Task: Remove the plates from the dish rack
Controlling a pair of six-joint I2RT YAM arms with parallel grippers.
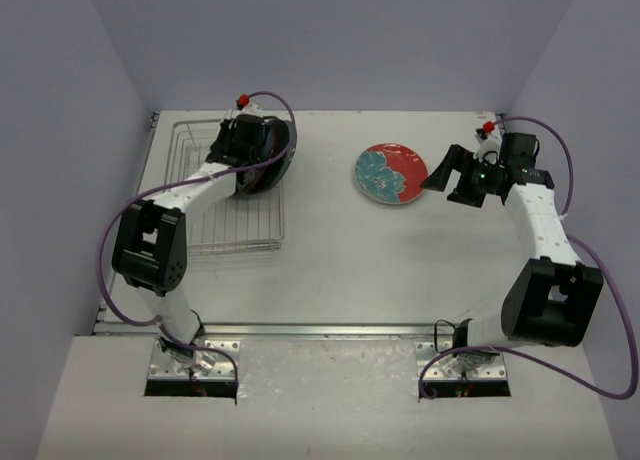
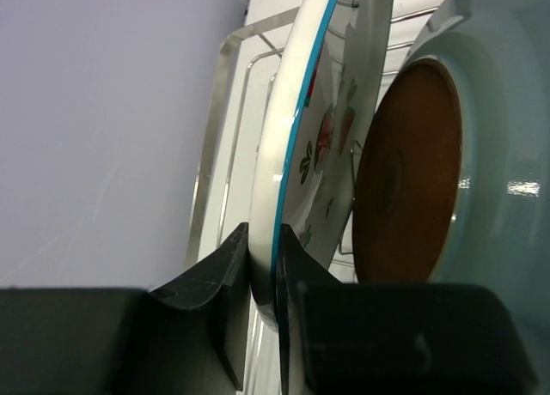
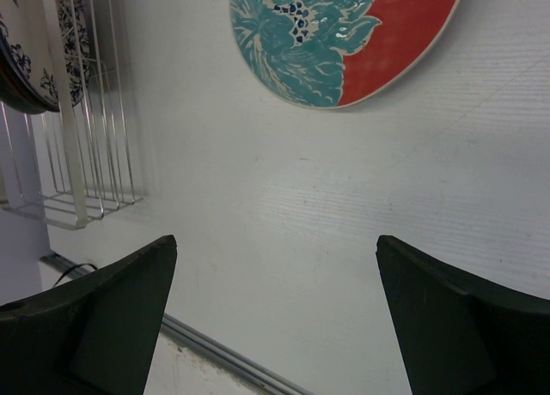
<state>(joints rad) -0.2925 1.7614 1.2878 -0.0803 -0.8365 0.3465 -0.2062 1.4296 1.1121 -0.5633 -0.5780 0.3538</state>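
The white plate with red shapes and a teal edge (image 2: 325, 133) is standing on edge in the dish rack (image 1: 235, 225), at the upper left of the top view, and it is filling the centre of the left wrist view. The left gripper (image 2: 262, 262) is pinching its lower rim, one finger on each face. It is probably glazed ceramic: stiff, fairly heavy, slick and liable to chip. A hold reaching well over the rim, with a straight lift clear of the wires, looks wise. Just to its right a grey-blue plate (image 2: 503, 154) with a brown centre is leaning close. I cannot tell whether the two are touching, and a tilt could knock them together. Further out, the red-and-teal floral plate (image 1: 390, 173) is lying flat on the table (image 1: 350, 280) at upper centre. The right gripper (image 1: 455, 177) is hovering just beside it, jaws spread wide and holding nothing.
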